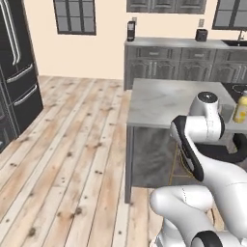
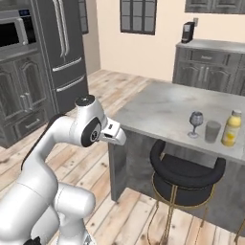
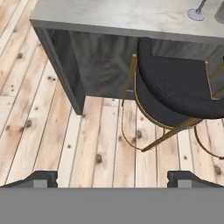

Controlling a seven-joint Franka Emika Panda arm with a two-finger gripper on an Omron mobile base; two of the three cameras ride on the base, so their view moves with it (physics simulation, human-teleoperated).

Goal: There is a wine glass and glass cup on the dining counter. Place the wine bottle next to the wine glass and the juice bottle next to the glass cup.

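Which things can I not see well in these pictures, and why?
- Yellow translucent juice bottle: left base view, cut by the right edge.
- Clear stemmed wine glass: hand view, bowl cut off by the top edge.
- Grey stemless glass cup: contents too small to tell.

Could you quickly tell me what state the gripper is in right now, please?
Gripper: open, jaws spread wide and holding nothing, above the wooden floor in front of the black stool.
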